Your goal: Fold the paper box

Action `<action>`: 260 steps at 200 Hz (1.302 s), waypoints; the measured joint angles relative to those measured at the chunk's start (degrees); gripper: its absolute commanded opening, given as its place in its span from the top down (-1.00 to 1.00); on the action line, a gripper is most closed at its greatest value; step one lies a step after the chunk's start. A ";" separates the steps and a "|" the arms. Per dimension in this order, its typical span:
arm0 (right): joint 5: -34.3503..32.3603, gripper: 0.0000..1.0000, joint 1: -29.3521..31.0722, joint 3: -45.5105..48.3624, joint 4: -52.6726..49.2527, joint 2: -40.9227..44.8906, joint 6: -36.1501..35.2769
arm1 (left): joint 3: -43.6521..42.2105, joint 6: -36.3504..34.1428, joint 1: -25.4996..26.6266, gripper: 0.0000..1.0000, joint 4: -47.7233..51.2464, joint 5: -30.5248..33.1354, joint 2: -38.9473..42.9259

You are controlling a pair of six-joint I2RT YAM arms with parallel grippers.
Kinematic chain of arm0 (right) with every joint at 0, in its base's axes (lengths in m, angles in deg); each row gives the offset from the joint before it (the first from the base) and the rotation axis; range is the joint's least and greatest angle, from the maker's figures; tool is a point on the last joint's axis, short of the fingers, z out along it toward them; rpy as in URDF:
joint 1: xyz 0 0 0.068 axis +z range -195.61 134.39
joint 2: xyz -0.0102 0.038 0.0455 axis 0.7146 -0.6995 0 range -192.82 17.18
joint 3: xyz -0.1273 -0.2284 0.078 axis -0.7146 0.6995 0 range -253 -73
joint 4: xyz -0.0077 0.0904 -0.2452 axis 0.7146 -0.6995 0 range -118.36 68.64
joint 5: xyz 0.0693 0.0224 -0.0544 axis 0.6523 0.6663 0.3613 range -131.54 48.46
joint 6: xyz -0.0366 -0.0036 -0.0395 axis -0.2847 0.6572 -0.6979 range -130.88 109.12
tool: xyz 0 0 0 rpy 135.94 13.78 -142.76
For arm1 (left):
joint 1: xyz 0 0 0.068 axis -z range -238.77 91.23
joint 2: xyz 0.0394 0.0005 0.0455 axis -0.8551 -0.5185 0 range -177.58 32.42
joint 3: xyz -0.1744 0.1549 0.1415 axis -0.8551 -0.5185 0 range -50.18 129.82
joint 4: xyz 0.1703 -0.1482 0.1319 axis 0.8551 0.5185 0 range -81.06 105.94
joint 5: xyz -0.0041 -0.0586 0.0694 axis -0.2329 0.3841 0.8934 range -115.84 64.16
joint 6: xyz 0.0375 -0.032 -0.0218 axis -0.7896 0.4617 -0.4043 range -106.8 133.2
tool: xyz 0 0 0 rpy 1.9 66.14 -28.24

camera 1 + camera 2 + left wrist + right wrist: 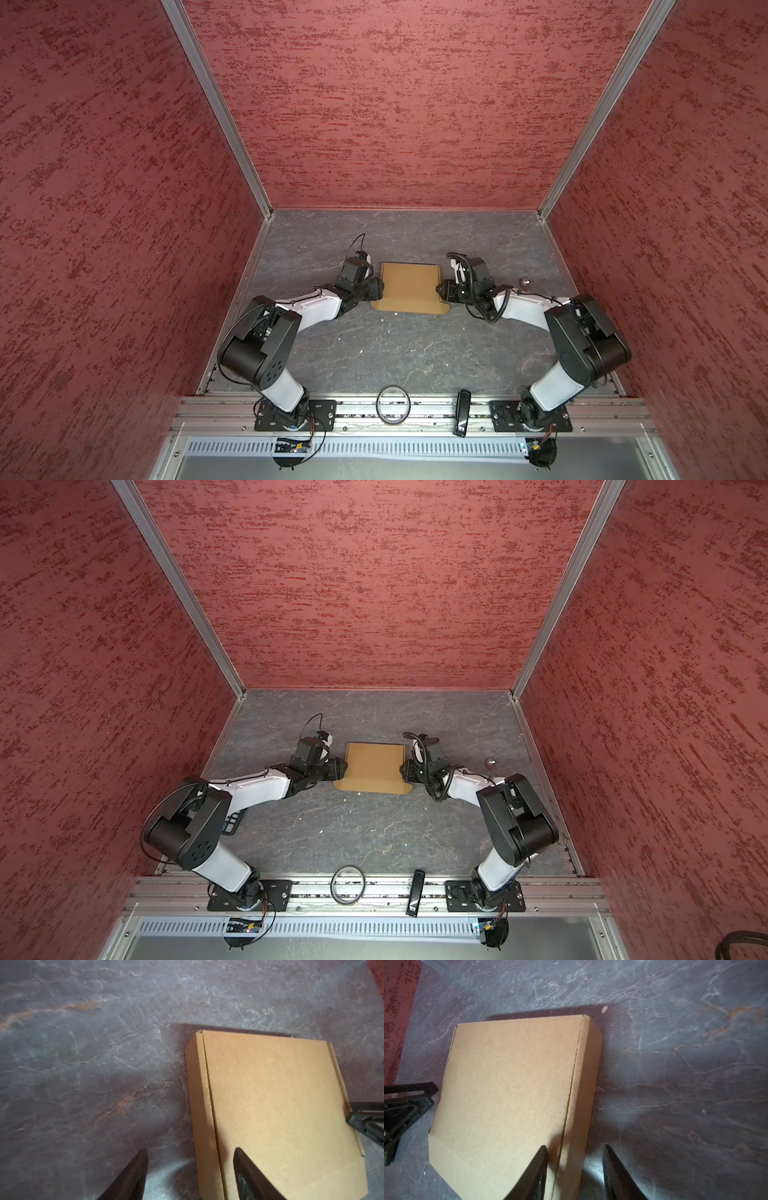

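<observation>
Step in hand: the box [410,286] looks nearly made; its lid lies flat over the body and a front flap [409,306] with rounded corners lies out flat on the tabletop [399,353]. My reading is that both arms are setting up to close that flap.

Box place: toward the far edge of the tabletop, midway between the left and right edges; tan, shallow, squarish.

Left pincer [190,1169]: partly open, straddling the box's left side wall near the front corner; one finger [249,1174] lies over the lid, the other finger [133,1174] stands over bare tabletop. Nothing held that I can see.

Right pincer [574,1167]: narrower, also partly open, straddling the box's right side wall; one finger [533,1172] lies over the lid, the other finger [616,1174] outside. Whether it presses the wall, I cannot tell.

Next move calls for: probably steadying the lid from both sides, then lifting the front flap and tucking it into the front wall. Even pressure matters, since a light box could slide or the lid spring up.

Side seams: a thin dark gap runs along each side under the lid, so the walls may need squeezing in.

Writing: none on the box; plain cardboard. No brand or label readable anywhere in view.
</observation>
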State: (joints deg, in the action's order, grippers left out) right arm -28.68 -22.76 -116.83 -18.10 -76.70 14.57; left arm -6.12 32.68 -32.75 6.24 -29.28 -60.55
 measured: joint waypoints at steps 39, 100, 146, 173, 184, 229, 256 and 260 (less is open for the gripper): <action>-0.02 0.22 0.00 -0.04 0.50 -0.20 0.00 | 0.55 0.04 0.00 0.15 -1.57 -0.68 -1.49; -0.48 0.20 0.00 -0.68 -0.33 -0.20 -0.52 | 2.03 -0.11 -0.68 0.14 2.10 -1.27 0.57; -0.66 0.08 0.00 -1.27 -1.73 -0.07 -0.85 | 8.66 -1.92 -2.36 0.33 7.43 -4.13 2.08; -0.66 0.08 0.00 -1.46 -2.82 0.70 -0.90 | 9.84 -2.91 -3.21 0.46 9.60 -6.69 1.81; -0.66 0.08 0.00 -1.51 -3.23 1.18 -1.03 | 10.56 -3.48 -3.34 0.50 10.51 -7.78 0.98; -1.33 0.08 0.00 -2.43 -4.96 3.50 -1.90 | 13.51 -4.92 -3.48 0.59 13.00 -10.67 -4.13; -1.66 0.08 0.00 -2.82 -5.53 4.85 -2.36 | 14.71 -5.51 -3.48 0.59 14.51 -10.82 -6.16; -1.70 0.08 0.00 -2.86 -5.70 5.01 -2.43 | 14.80 -5.66 -3.48 0.59 14.67 -10.75 -6.29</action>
State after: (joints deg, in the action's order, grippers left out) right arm -30.38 -22.76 -119.70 -23.80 -71.70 12.14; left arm 8.67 27.02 -36.22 20.90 -40.03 -66.84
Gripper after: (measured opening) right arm 0.458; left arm 0.205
